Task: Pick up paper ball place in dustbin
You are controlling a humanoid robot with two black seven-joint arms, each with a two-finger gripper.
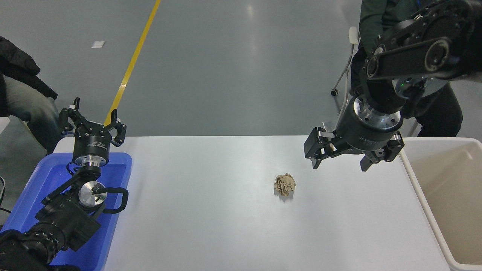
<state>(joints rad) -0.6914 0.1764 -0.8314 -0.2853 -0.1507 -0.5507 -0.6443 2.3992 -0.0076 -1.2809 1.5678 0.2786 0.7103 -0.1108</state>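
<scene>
On the white table (211, 226), running from largest item to smallest: the table itself is lying bare through its middle and is taking a soft glare from overhead. At its right edge the dustbin (421, 195) is sitting, an off-white tub with a thick rounded rim, only partly in view and showing nothing inside the part that is visible. At the left edge a blue bin (120, 180) is resting under the parked left arm, whose left gripper (92, 122) is pointing away from the camera with its fingers spread apart and nothing between them. The right gripper (339, 160) is hanging above the table near the dustbin, jaws standing wide and empty, up and to the right of its target and clearly apart from it. A person in dark clothing is sitting behind that arm at the far side. Smallest entry: the paper ball (285, 184), a crumpled tan wad, is lying alone near the table's middle, between the two bins and closer to the dustbin. Handling, as judged: it is looking very light, soft and springy (creased paper gives under pressure and is not likely to slip much), with no fragile part. A grip across its widest middle, fingers coming straight down on either side, is looking soundest; a glancing touch is likely to roll it away.
</scene>
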